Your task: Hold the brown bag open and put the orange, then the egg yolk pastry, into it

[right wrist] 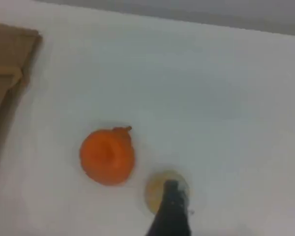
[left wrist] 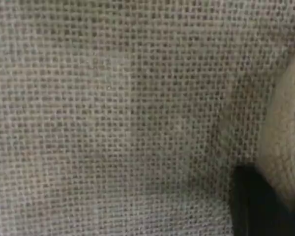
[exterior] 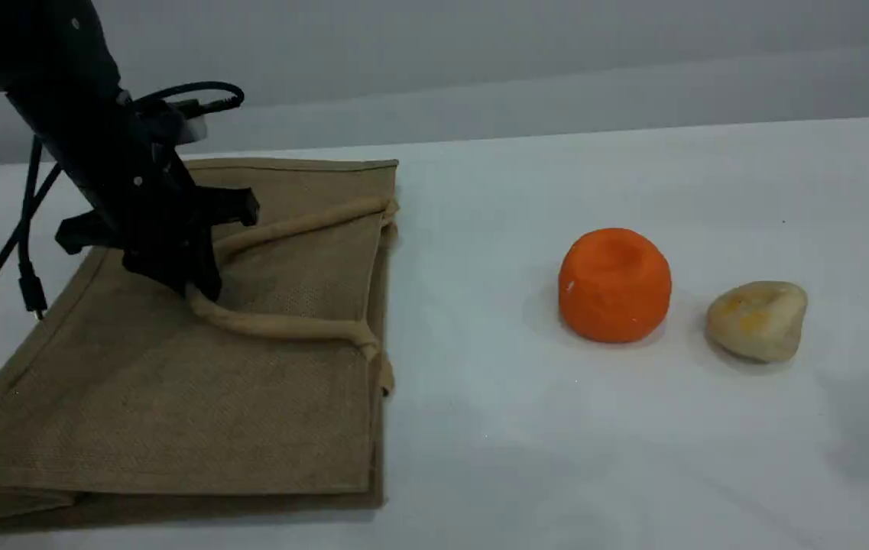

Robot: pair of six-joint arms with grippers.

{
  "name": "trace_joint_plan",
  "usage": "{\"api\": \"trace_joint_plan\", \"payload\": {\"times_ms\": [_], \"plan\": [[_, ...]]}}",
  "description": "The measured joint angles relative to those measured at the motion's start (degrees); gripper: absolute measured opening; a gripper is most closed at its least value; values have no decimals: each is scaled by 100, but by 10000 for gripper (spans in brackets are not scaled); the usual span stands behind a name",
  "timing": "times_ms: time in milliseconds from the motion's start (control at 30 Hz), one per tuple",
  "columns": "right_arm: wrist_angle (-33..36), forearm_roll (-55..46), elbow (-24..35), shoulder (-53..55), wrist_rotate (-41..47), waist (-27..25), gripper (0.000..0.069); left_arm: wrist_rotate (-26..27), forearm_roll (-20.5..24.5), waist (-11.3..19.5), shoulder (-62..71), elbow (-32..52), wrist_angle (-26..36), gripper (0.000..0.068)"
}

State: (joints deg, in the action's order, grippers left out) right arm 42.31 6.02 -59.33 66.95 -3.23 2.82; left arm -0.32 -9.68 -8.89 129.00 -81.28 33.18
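Observation:
The brown bag [exterior: 174, 397] lies flat on the left of the table, its mouth facing right. My left gripper [exterior: 201, 289] is down on it, shut on the bend of its upper beige handle [exterior: 289, 328]. The left wrist view is filled by coarse weave [left wrist: 113, 123], with the handle [left wrist: 285, 137] beside a black fingertip [left wrist: 255, 206]. The orange [exterior: 614, 284] sits right of the bag, and the egg yolk pastry [exterior: 757, 319] sits right of the orange. In the right wrist view, one dark fingertip [right wrist: 171, 209] of my open right gripper hangs above the pastry [right wrist: 155, 194], with the orange [right wrist: 107, 156] to its left.
Black cables [exterior: 25, 260] hang from the left arm over the bag's far left corner. The white table [exterior: 495, 428] runs wide between the bag and the orange. A grey wall closes off the back.

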Motion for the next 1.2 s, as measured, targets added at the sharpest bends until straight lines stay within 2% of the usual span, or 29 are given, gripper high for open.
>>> {"api": "trace_joint_plan", "payload": {"times_ms": [200,467,867,1033,1200], "plan": [[-5,0,0,0,70,0,565,767,51,5,-475,0,186,85],[-23,152,2,58,81,0,565,1338,51,5,-1385,0,718,85],[-28,388,7,943,-56,0,565,1633,44,5,-2573,-56,1567,85],[-36,616,7,1349,-339,0,565,1954,-124,5,-2710,-423,2069,85],[-38,900,7,1630,-605,6,565,2053,-319,5,-2710,-969,2664,85]]}}
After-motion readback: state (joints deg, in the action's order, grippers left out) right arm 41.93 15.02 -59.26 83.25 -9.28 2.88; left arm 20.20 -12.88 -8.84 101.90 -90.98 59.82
